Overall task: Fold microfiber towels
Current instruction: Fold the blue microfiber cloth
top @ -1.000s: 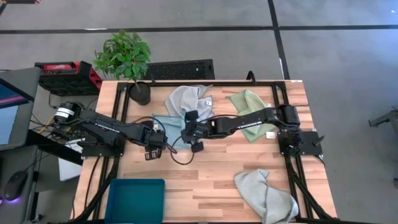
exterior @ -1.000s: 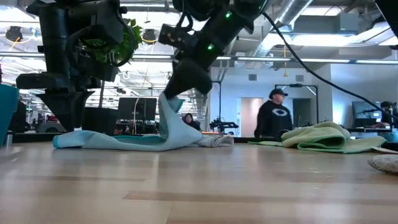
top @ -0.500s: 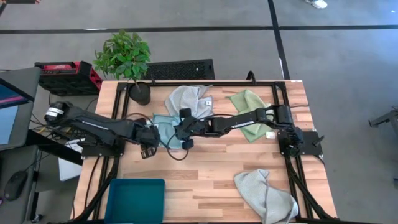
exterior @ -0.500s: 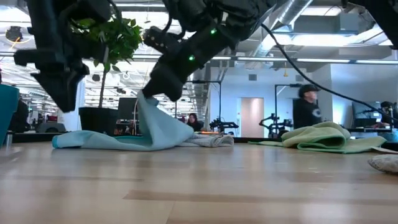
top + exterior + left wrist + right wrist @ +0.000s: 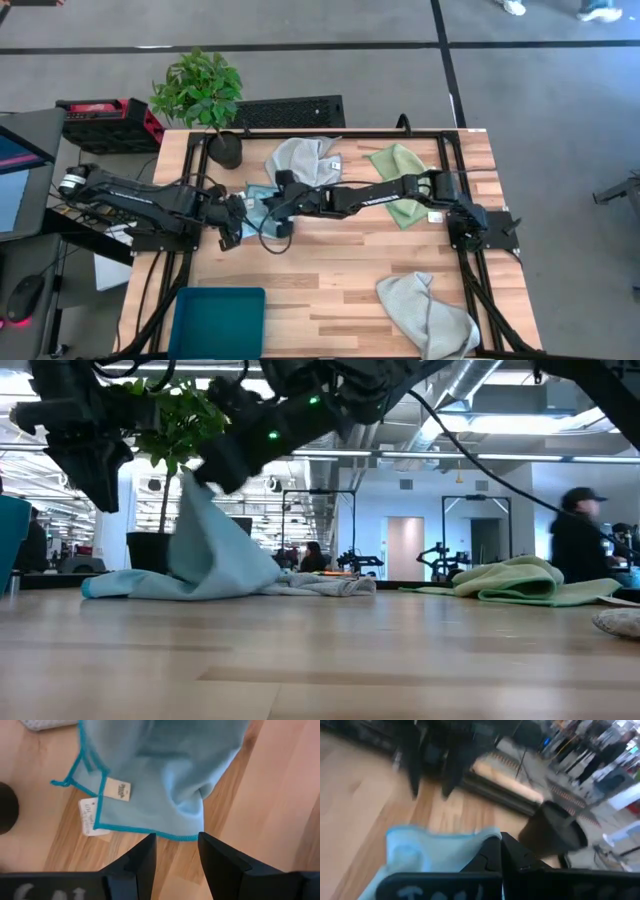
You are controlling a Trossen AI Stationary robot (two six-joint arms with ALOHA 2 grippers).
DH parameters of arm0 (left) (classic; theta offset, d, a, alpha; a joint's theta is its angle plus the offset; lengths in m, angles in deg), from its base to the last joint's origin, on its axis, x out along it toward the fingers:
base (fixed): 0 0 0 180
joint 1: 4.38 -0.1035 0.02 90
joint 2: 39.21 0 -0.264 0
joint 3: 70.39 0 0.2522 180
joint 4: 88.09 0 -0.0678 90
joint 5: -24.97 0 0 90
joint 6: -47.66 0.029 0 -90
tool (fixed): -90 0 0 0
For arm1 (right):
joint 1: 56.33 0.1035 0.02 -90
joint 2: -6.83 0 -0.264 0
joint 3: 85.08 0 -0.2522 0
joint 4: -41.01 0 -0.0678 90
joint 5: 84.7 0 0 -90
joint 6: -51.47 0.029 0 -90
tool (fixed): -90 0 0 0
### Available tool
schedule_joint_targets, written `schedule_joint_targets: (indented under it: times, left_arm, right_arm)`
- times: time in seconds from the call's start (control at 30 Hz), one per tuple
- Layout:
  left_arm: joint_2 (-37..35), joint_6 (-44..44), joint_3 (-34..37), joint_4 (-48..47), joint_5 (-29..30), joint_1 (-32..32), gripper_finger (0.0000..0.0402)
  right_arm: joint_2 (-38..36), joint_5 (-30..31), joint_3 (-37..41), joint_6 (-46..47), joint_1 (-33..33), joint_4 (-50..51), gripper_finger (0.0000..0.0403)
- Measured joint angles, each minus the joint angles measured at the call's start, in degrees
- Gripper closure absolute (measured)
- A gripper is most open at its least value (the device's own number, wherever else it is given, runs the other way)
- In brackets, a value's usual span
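Near the table's left-centre, we see the right gripper (image 5: 272, 207) clamped on a corner of the light blue towel (image 5: 258, 203), its fingers (image 5: 492, 857) pinched together with the cloth's edge between them. Compared with a second ago, that arm has stretched further toward the left side, carrying the raised corner with it; in the low view the lifted peak of the light blue towel (image 5: 205, 550) now stands nearer the potted plant (image 5: 165, 450) than it did. The rest of the cloth lies on the wooden table (image 5: 330, 270). The left gripper (image 5: 228, 226) has drawn back toward its own side; its fingers (image 5: 142, 862) stand apart, holding nothing, above the towel's teal-stitched edge. In the left wrist view two small white tags (image 5: 118, 789) show at the hem of the light blue towel (image 5: 165, 775); there is printing on them, but we cannot read it. Further out, a pale grey towel (image 5: 300, 160) with a small white tag lies behind the blue one, the light green towel (image 5: 397, 175) sits partly under the right arm, and the second grey towel (image 5: 425, 312) lies crumpled at the near right corner. A teal bin (image 5: 218, 320) stands at the near left. A person (image 5: 578, 550) in the room behind has walked rightward since the earlier frames.
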Motion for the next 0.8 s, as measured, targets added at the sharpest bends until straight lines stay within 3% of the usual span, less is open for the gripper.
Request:
schedule_joint_targets:
  times: [0.3,0.6,0.8]
  left_arm:
    - [0.04,-0.17,0.0,-0.87,0.73,0.15,0.0263]
    - [0.05,0.4,0.0,-1.02,0.88,0.15,0.0263]
    - [0.05,1.22,0.0,-1.01,0.95,0.15,0.0263]
  right_arm:
    - [5.01,1.44,-5.01,-1.05,-0.8,-1.79,0.0397]
    - [4.35,15.13,-5.3,-3.19,-1.7,-2.3,0.0397]
    - [4.28,19.73,-5.3,-6.63,-1.77,-7.17,0.0397]
